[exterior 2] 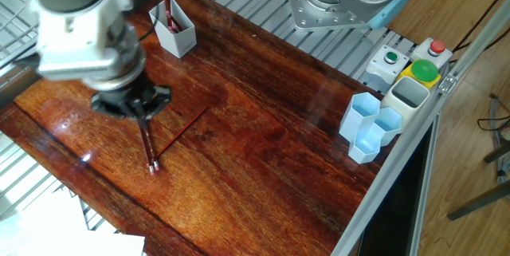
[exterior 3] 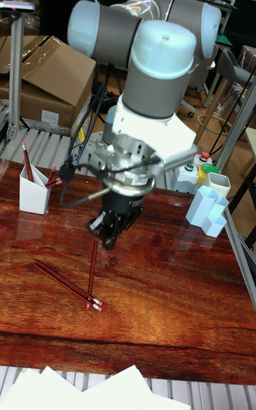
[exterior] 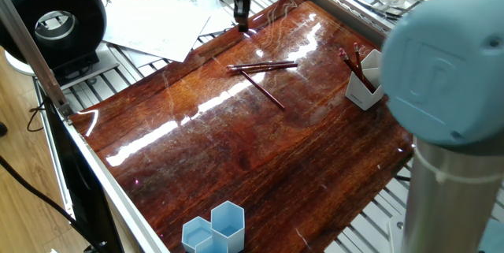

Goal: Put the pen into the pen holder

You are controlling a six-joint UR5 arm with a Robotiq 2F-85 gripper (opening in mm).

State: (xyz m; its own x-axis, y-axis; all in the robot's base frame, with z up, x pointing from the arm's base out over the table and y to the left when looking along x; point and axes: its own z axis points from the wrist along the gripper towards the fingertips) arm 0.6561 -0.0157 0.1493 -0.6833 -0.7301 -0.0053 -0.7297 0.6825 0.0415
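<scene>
1. The wooden table (exterior 3: 178, 296) carries everything, seen here in the tall fixed view: the arm hangs over its middle, the white pen holder (exterior 3: 33, 195) stands at the far left, and the light blue hexagonal cups (exterior 3: 206, 214) stand at the far right.
2. The gripper (exterior 3: 109, 234) points straight down, its tips above the table, not touching it. Its fingers look drawn close together with nothing between them, though I cannot tell this for certain.
3. The pens (exterior 3: 67, 284) lie loose on the wood just near and left of the gripper: two side by side run from far left to near right, and a third (exterior 3: 93, 267) lies almost near-to-far, its far end just below the fingertips.
4. The third pen is the closest; a grasp would likely want the jaws across its near-far axis. The pen holder, already with pens in it, lies well apart to the left.
</scene>
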